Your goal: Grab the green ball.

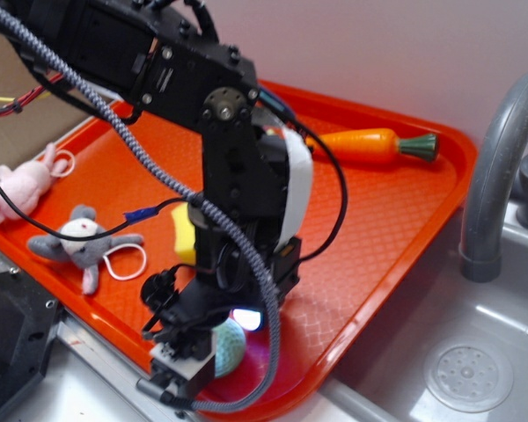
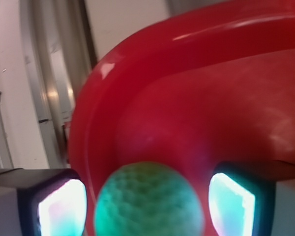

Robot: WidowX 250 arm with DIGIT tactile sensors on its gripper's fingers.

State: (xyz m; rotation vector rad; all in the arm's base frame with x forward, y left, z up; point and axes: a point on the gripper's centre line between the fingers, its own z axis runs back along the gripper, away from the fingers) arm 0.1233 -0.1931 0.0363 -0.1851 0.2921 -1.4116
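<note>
The green ball, pale mint and dimpled, lies on the red tray near its front corner. In the wrist view it sits between my two lit fingers, with a thin gap on each side, so the gripper is open around it. In the exterior view the ball peeks out under the black arm, and the gripper is low over the tray, straddling it.
A carrot lies at the tray's far edge. A grey toy mouse and a pink plush lie at the left. A yellow sponge shows behind the arm. A sink with a grey faucet is on the right.
</note>
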